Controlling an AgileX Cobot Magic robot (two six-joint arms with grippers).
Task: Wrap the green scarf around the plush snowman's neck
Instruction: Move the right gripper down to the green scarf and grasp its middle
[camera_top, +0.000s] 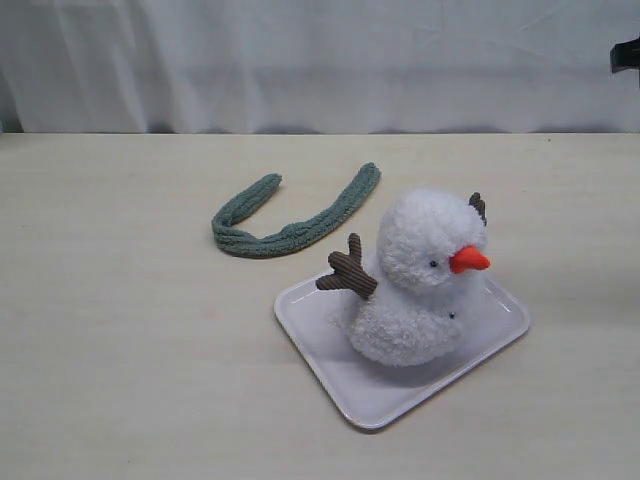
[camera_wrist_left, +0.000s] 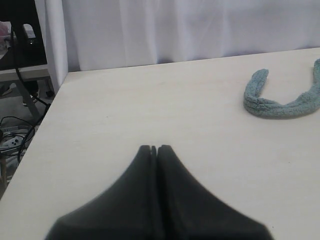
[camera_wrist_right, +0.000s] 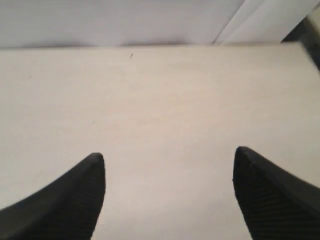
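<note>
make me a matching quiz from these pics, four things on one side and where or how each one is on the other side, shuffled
Column A
1. green scarf
2. plush snowman
3. left gripper
4. right gripper

Column B
a. jaws wide apart above bare table
b. sitting on the white tray
c. lying in a U shape on the table
d. jaws closed together

Pairs: 1-c, 2-b, 3-d, 4-a
</note>
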